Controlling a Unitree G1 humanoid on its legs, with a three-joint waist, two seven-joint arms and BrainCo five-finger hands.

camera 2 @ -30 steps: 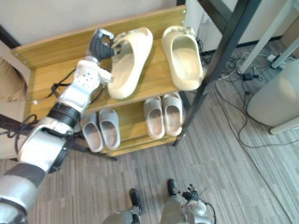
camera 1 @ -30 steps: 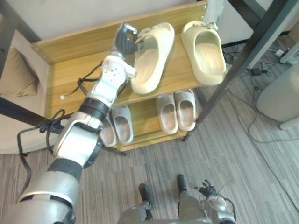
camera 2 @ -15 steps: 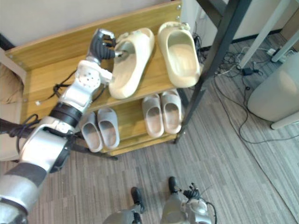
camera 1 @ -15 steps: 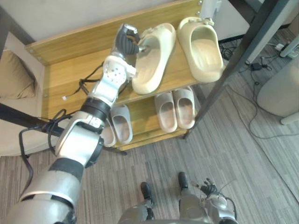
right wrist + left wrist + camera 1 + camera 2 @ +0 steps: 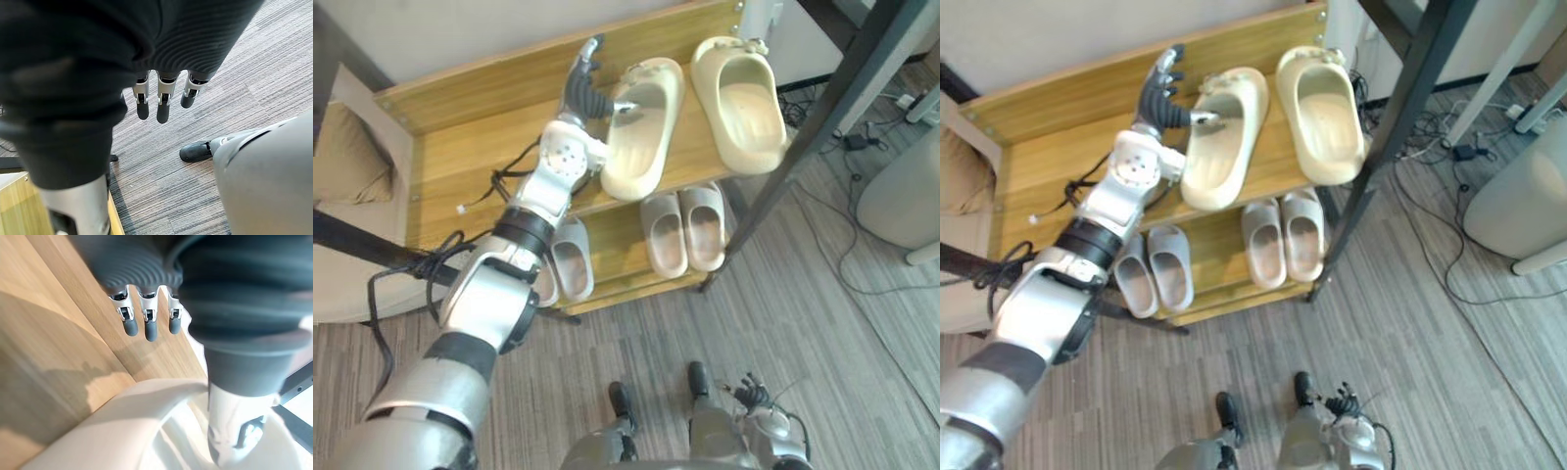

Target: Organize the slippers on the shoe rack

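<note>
Left hand [image 5: 579, 93] at the top shelf of the rack [image 5: 450, 147], shown open. Its fingers [image 5: 145, 325] are straight and slightly spread, pointing toward the rack's back board and touching nothing. The thumb [image 5: 230, 431] reaches sideways over the rim of the cream slipper [image 5: 641, 132] near its strap end. The thumb lies on or just above the foot-bed; whether it bears down cannot be told. Nothing is clamped. The posture reads as a nudge rather than a grasp: a flat hand with the thumb hooked at the rim suits turning a light foam slipper on smooth wood, and no lift is needed for that. The slipper lies on the rack's top shelf, toward the middle, with its heel swung slightly toward the rack's left end. It is therefore not quite parallel with its mate [image 5: 744, 108], which sits nearer the rack's right end, strap to the back board. The two are near each other at the strap ends and farther apart at the heels, so the likely work left is to square the heel. On the rack's lower shelf a grey pair [image 5: 570, 262] and a beige pair [image 5: 690, 227] stand side by side, each aligned, toes to the back. Right hand [image 5: 164, 105] hangs low in front of the rack and well apart from it, fingers slack above the floor [image 5: 822, 372], holding nothing.
</note>
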